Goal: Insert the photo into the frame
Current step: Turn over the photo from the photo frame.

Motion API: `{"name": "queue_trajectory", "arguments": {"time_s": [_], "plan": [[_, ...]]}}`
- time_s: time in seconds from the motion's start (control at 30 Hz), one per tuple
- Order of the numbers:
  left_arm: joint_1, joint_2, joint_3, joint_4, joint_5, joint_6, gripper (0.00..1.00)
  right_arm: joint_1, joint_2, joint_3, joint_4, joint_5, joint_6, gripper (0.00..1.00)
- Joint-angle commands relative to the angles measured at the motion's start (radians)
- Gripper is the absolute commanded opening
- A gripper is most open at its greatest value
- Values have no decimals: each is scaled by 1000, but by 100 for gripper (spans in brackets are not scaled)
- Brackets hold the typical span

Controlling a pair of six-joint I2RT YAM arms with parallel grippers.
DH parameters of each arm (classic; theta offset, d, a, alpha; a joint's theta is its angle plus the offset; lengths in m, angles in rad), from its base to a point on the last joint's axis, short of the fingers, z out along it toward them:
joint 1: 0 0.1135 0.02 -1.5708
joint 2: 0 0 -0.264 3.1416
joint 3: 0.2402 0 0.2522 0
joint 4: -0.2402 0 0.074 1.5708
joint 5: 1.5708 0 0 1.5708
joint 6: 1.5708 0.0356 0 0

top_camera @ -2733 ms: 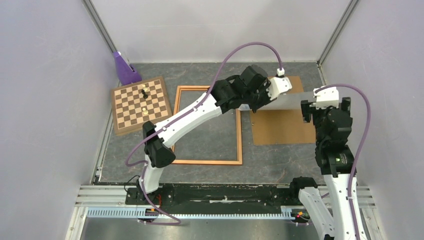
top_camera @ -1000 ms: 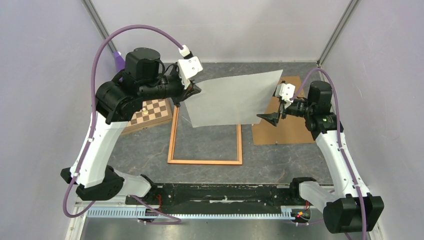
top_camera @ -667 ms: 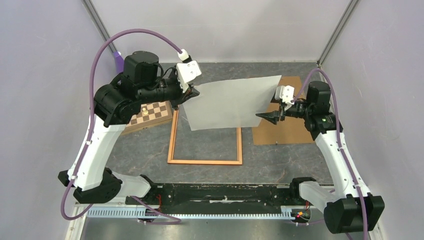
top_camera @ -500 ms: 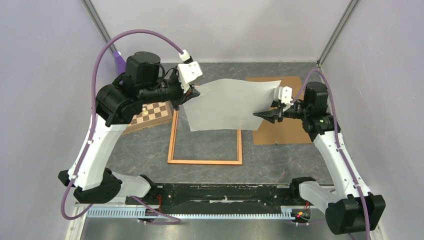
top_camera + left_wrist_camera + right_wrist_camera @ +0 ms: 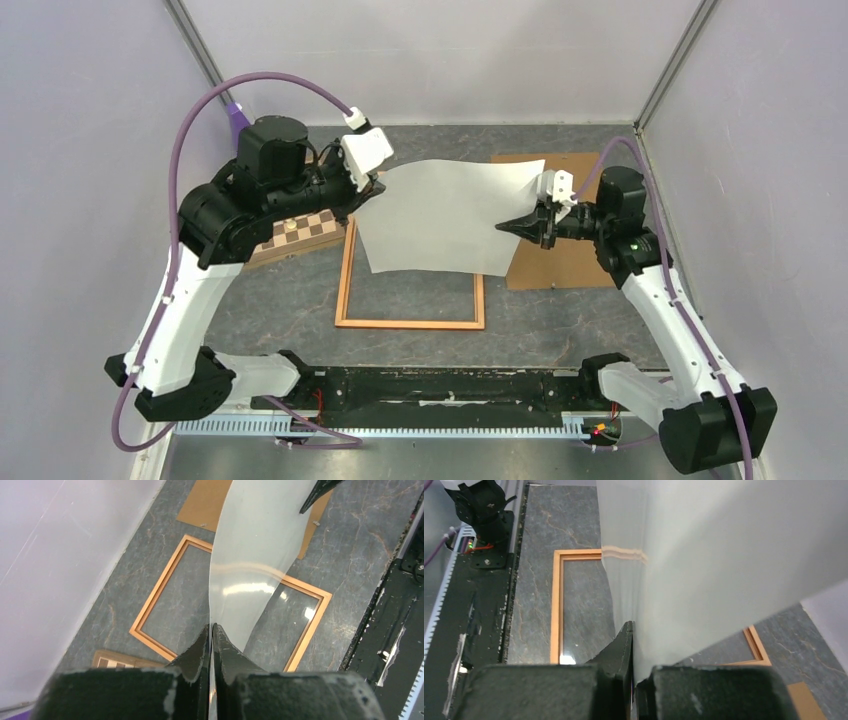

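The photo (image 5: 445,215) hangs in the air over the far half of the frame (image 5: 410,322), its white back up and the sheet bowed. My left gripper (image 5: 372,190) is shut on its left edge. My right gripper (image 5: 505,228) is shut on its right edge. In the left wrist view the sheet (image 5: 255,555) runs from between the shut fingers (image 5: 212,627) away over the orange-brown frame (image 5: 162,582). In the right wrist view the photo (image 5: 724,555) fills the upper right, pinched between the fingers (image 5: 633,627), with the frame's rail (image 5: 556,605) below.
A brown hardboard panel (image 5: 570,265) lies flat right of the frame, under my right gripper. A chessboard (image 5: 300,228) with pieces lies left of the frame, partly hidden under my left arm. A purple object (image 5: 238,120) stands in the far left corner.
My right gripper has closed on the photo's right edge. The photo has shifted left and been lifted higher over the frame, and both arms have moved a little left.
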Motion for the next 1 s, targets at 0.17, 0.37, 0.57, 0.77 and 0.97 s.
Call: {"name": "queue_trajectory", "arguments": {"time_s": [0.17,0.37,0.57,0.77,0.97], "plan": [[1,-72,-46,20,-161,-47,50,167,32,-25,158,181,327,0],[4,-73,-88,85,-363,-23,81,182,154,5,201,236,462,0],[51,-54,-103,196,-527,-16,84,180,332,60,198,277,578,0],[104,-26,-118,249,-526,6,85,167,469,117,188,315,609,0],[110,-7,-175,276,-489,4,85,155,583,258,26,386,505,0]]}}
